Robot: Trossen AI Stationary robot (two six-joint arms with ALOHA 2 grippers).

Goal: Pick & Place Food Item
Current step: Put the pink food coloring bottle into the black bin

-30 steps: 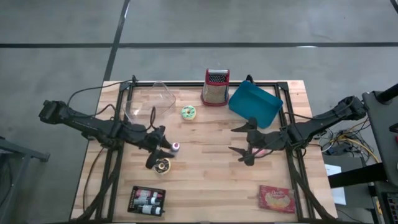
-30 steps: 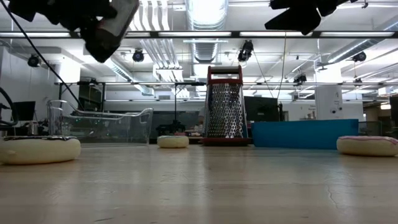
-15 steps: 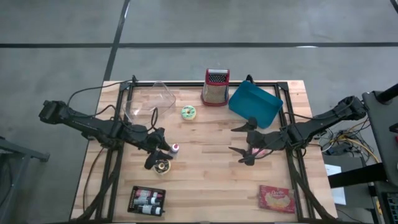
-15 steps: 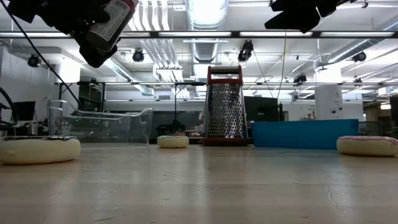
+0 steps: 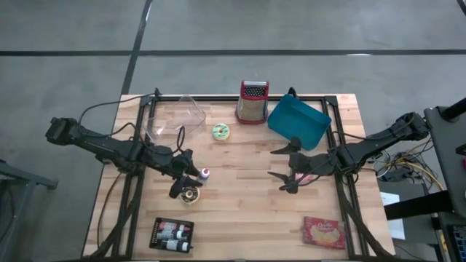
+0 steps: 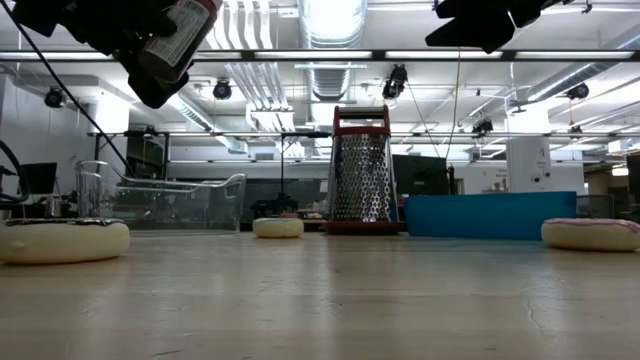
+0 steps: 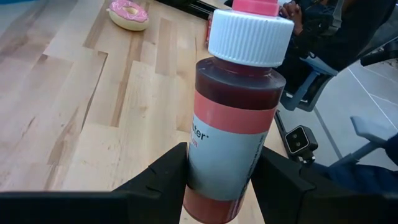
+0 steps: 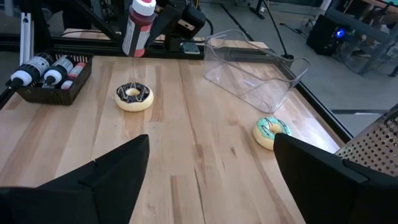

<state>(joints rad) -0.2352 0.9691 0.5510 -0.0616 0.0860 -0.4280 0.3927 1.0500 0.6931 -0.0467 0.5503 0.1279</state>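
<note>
My left gripper [image 5: 192, 173] is shut on a sauce bottle [image 7: 236, 118] with dark red contents, a red and white label, a white cap and a pink tip, held above the table's left half. A chocolate donut [image 5: 191, 194] lies on the table just near of it. A green donut [image 5: 220, 131] lies toward the far side. A pink donut [image 6: 590, 233] lies on the right, by my right gripper [image 5: 285, 166], which is open and empty above the table. My left gripper pinches the bottle's body between its two fingers [image 7: 165, 177], on the lower part of the label [image 7: 214, 168] toward the bottle's base. The bottle [image 6: 170, 45] is lifted clear of the table and tilted, its cap [image 7: 249, 34] pointing up and toward the table's right.
A metal grater [image 5: 252, 102], a blue bin [image 5: 298, 122] and a clear plastic container [image 5: 175, 120] stand along the far side. A black tray of bottles [image 5: 172, 234] sits near left and a red snack packet [image 5: 325, 232] near right. Bare wood lies in the middle.
My left gripper has shifted a little with the bottle, which has turned slightly in the low view, and has then kept still.
</note>
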